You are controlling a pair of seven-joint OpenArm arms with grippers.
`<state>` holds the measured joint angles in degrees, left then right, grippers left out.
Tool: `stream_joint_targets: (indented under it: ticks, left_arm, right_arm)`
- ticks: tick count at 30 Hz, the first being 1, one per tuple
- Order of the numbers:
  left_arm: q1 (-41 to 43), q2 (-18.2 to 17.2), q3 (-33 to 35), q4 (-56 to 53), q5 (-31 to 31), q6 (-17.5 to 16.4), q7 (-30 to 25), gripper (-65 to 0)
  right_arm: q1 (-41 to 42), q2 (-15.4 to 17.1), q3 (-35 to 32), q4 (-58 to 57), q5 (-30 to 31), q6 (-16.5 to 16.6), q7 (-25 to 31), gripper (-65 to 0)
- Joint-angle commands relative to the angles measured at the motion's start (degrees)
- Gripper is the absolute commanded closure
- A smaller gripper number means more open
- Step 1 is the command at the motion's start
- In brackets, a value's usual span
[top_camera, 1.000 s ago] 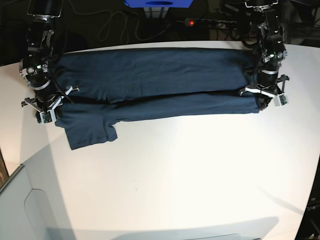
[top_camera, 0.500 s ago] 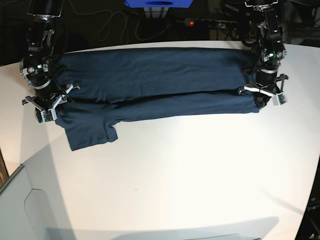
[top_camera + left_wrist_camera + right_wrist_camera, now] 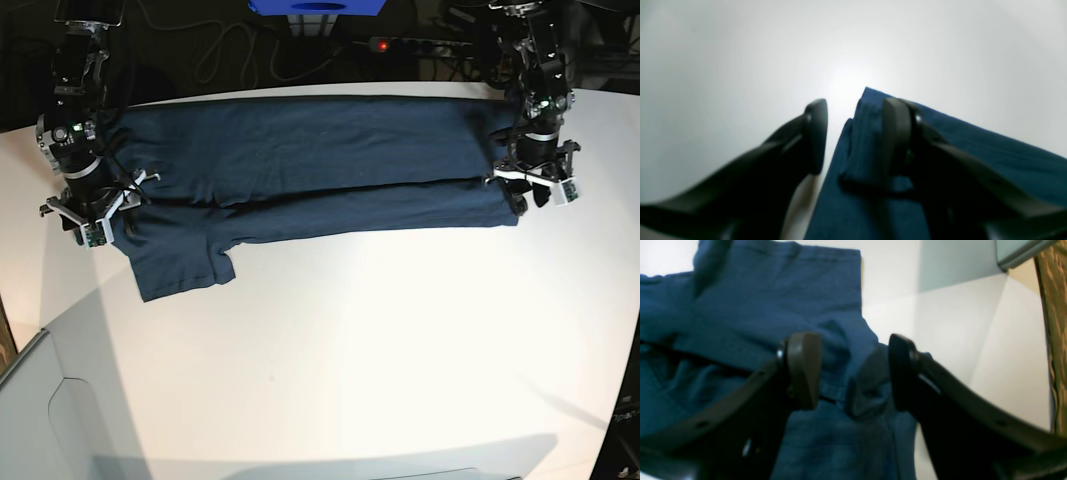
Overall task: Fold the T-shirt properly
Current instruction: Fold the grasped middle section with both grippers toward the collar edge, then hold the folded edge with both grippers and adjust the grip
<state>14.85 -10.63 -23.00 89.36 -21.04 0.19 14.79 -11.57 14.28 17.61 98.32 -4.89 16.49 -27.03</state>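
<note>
The dark navy T-shirt point(image 3: 300, 160) lies as a long band folded lengthwise across the far part of the white table point(image 3: 400, 330), with one sleeve point(image 3: 180, 265) sticking out toward the front at the left. My left gripper point(image 3: 532, 196) is at the band's right end. In the left wrist view that gripper point(image 3: 855, 133) is open, with the shirt's corner point(image 3: 973, 143) lying below it. At the shirt's left end, my right gripper point(image 3: 105, 215) is also open. In the right wrist view the right gripper point(image 3: 853, 373) straddles a small ridge of rumpled cloth point(image 3: 740, 306) without pinching it.
Behind the table lie a power strip with a red light point(image 3: 380, 44), loose cables point(image 3: 230, 50) and a blue object point(image 3: 315, 8). A grey bin point(image 3: 60, 420) stands at the front left corner. A wooden surface point(image 3: 1053, 340) shows beyond the table's edge in the right wrist view.
Both grippers have opened and let go of the shirt's ends. Both have stayed about where they were; the shirt has stayed where it lay.
</note>
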Motion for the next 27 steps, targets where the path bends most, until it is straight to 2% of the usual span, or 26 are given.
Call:
stream_joint_targets:
  ticks: [1,7,27]
  left_arm:
    - [-0.5,-0.7,-0.2,1.0,-0.2,-0.1,-1.4,-25.6]
    - [-3.2,-0.7,0.4,-0.1,0.2,-0.1,-1.1,-25.6]
    - [-4.7,-0.6,0.5,-4.1,-0.1,-0.2,-1.1,-25.6]
  right_arm:
    - [0.6,0.6,0.3,0.9,0.3,0.4,1.1,-30.6]
    - [0.6,0.6,0.3,0.9,0.3,0.4,1.1,-30.6]
    - [0.6,0.6,0.3,0.7,0.3,0.4,1.1,-30.6]
